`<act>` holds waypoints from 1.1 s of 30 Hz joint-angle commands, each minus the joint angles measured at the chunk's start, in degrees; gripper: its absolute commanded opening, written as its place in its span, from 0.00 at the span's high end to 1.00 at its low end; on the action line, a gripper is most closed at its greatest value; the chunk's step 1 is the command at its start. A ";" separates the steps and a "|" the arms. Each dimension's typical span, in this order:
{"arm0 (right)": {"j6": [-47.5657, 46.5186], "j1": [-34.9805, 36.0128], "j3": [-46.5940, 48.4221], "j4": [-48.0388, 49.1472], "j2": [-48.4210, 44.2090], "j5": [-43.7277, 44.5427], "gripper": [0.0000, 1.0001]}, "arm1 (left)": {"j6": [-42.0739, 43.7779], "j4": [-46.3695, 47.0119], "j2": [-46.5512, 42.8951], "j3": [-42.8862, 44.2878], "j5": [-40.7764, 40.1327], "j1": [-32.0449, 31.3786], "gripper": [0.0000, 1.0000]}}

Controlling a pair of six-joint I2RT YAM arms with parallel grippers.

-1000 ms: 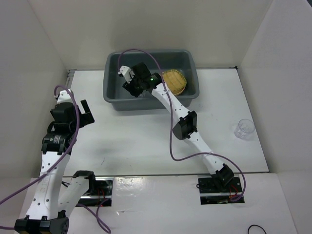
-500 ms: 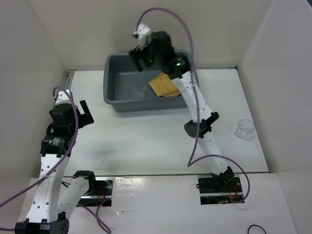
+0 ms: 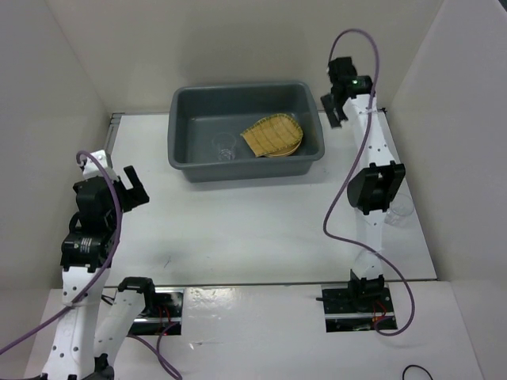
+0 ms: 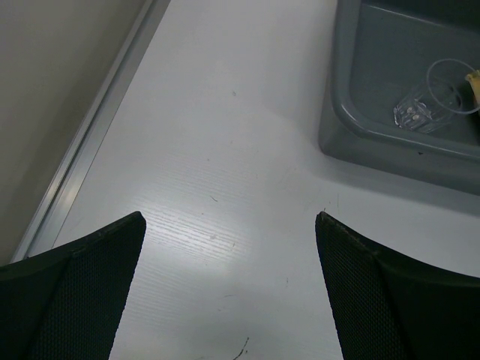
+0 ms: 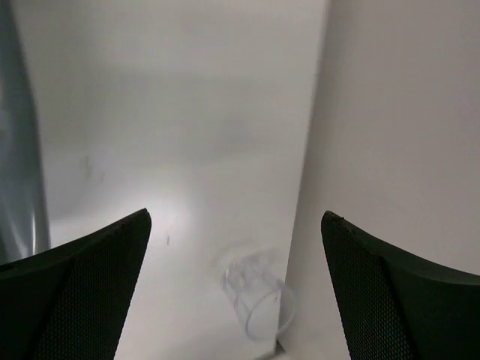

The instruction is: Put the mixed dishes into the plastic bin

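Inside the bin [image 3: 238, 168], the bamboo tray [image 3: 272, 134] lies over a plate [image 3: 291, 148] at the right end. A clear cup [image 3: 225, 148] rests left of them, apparently upright. The last cup [image 3: 402, 212] stands well right of the bin, so I judge the job unfinished. My right gripper [image 5: 235, 225] hangs off the bin's right rear corner, fingers apart and empty, facing that cup. My left gripper [image 4: 229, 219], also spread and empty, waits well left of the bin.
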 commanded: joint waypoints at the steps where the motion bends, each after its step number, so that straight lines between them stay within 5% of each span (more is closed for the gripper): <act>1: 0.76 2.56 -19.81 -3.58 -10.48 -4.41 0.02 | 0.44 2.09 -0.21 -0.13 -0.72 0.36 0.00; 6: 1.90 2.55 -46.07 2.58 -28.13 -11.98 0.02 | 0.44 2.09 -2.22 -0.13 -0.72 0.36 0.00; 16: 0.85 3.08 -71.24 16.72 -46.71 -1.71 0.02 | 1.06 2.09 -4.07 -0.13 1.74 0.36 0.00; 20: -1.51 2.39 -76.17 19.96 -49.87 -1.17 0.02 | 1.06 2.09 -5.74 -0.13 1.74 0.36 0.00; 28: -7.68 -11.85 -83.20 26.48 -52.61 -6.97 0.02 | 1.06 2.09 -6.36 -0.65 1.74 0.36 0.00; 33: -8.20 -12.39 -89.98 29.21 -51.91 -9.69 0.02 | 1.06 2.09 -4.44 -0.65 1.21 0.36 0.00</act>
